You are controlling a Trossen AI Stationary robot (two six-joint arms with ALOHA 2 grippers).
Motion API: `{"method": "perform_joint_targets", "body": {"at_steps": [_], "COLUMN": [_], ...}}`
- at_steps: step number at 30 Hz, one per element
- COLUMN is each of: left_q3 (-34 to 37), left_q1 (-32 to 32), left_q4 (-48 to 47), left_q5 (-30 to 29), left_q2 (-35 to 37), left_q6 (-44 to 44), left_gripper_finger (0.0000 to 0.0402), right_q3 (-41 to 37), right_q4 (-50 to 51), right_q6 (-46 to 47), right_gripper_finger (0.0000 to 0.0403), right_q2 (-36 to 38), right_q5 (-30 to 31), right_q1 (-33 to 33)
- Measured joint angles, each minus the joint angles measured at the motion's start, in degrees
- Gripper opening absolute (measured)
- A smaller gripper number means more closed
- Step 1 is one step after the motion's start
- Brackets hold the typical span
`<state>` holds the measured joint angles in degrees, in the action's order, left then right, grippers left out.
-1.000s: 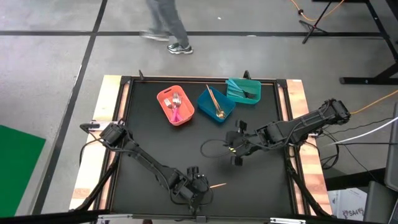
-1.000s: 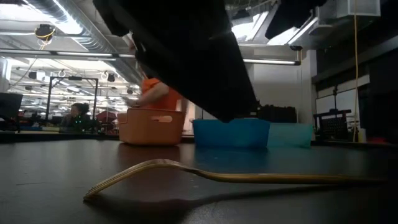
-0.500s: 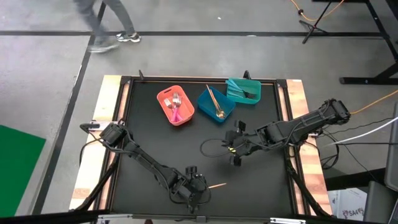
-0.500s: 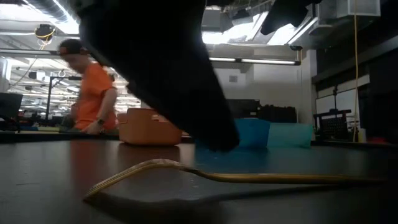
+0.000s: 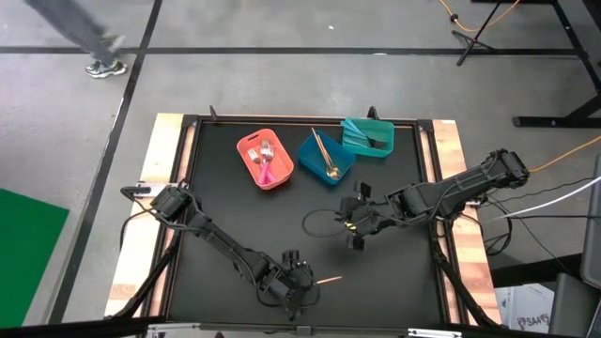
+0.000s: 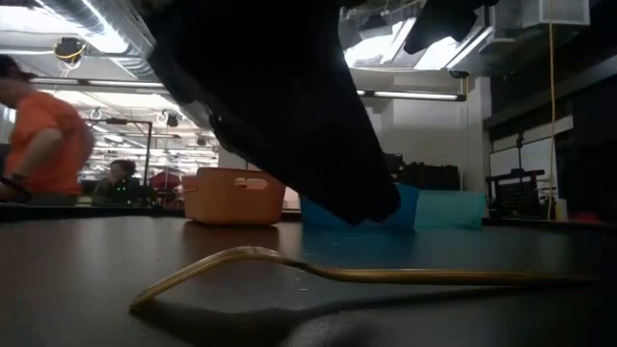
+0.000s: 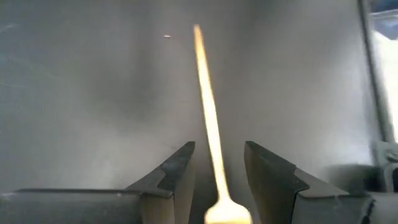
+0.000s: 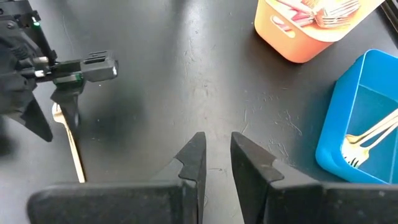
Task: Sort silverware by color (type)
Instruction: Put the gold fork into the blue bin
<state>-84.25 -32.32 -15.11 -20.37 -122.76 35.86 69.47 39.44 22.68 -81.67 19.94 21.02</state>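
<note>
Gold-toned, the last loose fork (image 6: 366, 275) lies flat on the black bench (image 5: 244, 207) near its front edge. The left gripper (image 7: 217, 171) hangs over it, fingers spread to either side of the handle, gripping nothing. Next it must lower and close squarely on the slim stem, then carry it to the blue bin (image 5: 326, 157). Farther off, the right gripper (image 8: 216, 155) waits mid-bench, nearly closed and empty. Contact with the bench is hard to judge.
</note>
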Motion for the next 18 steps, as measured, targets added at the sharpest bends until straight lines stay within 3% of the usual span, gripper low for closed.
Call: {"method": "perform_joint_targets", "body": {"at_steps": [18], "left_q3": [-0.09], "left_q1": [-0.13], "left_q4": [0.85], "left_q5": [-0.49], "left_q2": [-3.43], "left_q6": [0.00], "left_gripper_finger": [0.0131], "right_q3": [0.00], "right_q4": [-0.20], "right_q6": [-0.04], "right_gripper_finger": [0.0062], "right_q2": [0.00], "right_q5": [0.00], "right_q1": [-0.04]}}
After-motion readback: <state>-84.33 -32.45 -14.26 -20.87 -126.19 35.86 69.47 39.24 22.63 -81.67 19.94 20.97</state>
